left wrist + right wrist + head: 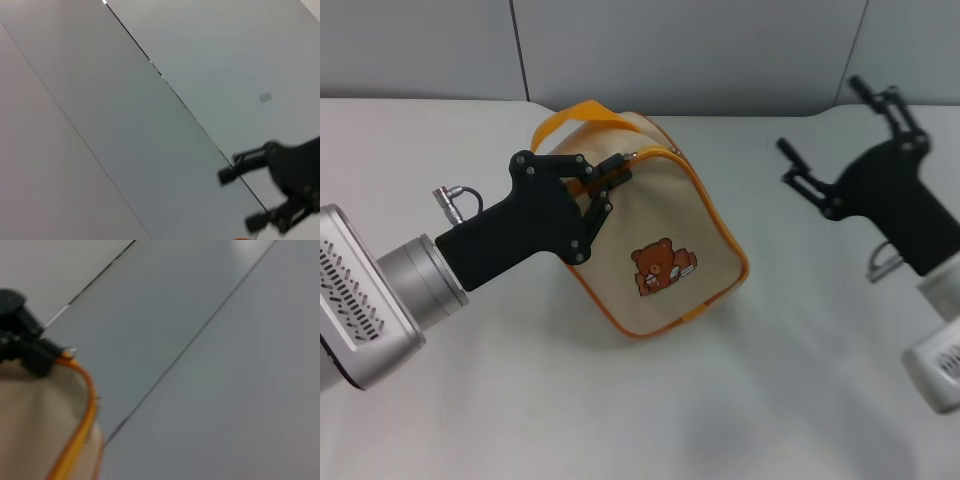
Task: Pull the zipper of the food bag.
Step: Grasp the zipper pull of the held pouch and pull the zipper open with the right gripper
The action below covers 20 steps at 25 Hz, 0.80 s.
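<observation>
Your left claw (616, 172) is pinched on the zipper (638, 155) pull atop the food bag (660, 240), which sits mid-counter (770, 400). Your right claw (830, 135) hovers apart, fingers spread.

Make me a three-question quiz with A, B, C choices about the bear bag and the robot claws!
1. Where is the left claw?
A. at the top edge of the food bag, on the zipper
B. resting flat on the table
C. under the bag

2. What colour is the bag's loop handle?
A. blue
B. orange
C. green

3. How is the right claw?
A. shut on the handle
B. shut on the bear picture
C. open, holding nothing

Answers:
1 A: its fingertips meet at the zipper band on the bag's top.
2 B: the loop is orange.
3 C: its fingers are spread, away from the bag.
</observation>
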Motion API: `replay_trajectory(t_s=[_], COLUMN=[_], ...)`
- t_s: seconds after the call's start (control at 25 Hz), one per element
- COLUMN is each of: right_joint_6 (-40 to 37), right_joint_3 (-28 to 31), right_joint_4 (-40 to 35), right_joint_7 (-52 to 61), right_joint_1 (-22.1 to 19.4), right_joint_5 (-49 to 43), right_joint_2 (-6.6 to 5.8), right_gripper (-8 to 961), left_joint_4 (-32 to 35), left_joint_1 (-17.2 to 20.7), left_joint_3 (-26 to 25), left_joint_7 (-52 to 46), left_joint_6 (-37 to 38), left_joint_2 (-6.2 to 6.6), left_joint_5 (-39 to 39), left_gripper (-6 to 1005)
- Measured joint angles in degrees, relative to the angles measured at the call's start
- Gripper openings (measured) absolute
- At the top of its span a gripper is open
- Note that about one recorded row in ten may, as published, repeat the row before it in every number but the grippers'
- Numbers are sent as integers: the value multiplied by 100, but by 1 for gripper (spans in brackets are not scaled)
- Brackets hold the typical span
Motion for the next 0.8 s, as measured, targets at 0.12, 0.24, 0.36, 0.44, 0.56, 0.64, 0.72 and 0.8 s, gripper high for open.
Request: replay_trajectory(t_s=[0.12, 0.24, 0.36, 0.44, 0.56, 0.64, 0.72, 0.8], right_joint_6=[366, 483, 531, 478, 392, 312, 189, 147], right_joint_3=[-57, -52, -41, -38, -26, -11, 13, 18], right_joint_4=[187, 300, 479, 559, 637, 709, 778, 794], right_joint_7=[-5, -8, 1, 6, 10, 13, 31, 42], right_joint_1=[244, 304, 340, 340, 344, 349, 357, 360], right_joint_5=[-242, -442, -652, -658, -658, -659, -649, -640], right_joint_2=[2, 3, 3, 3, 3, 3, 3, 3], right_gripper=[723, 719, 715, 713, 709, 707, 704, 701], left_joint_4=[2, -11, -27, -33, -42, -47, -68, -73], left_joint_1=[-33, -53, -86, -105, -128, -141, -146, -146], left_joint_3=[-7, -11, -9, 1, 7, 8, 11, 12], left_joint_7=[2, 3, 4, 4, 2, -7, -6, -5], left_joint_6=[2, 2, -22, -34, -53, -71, -80, -85], left_joint_2=[-4, -5, -12, -13, -14, -14, -14, -14], left_joint_5=[0, 0, 0, -1, -1, 4, 18, 20], left_gripper=[70, 69, 70, 66, 63, 62, 62, 61])
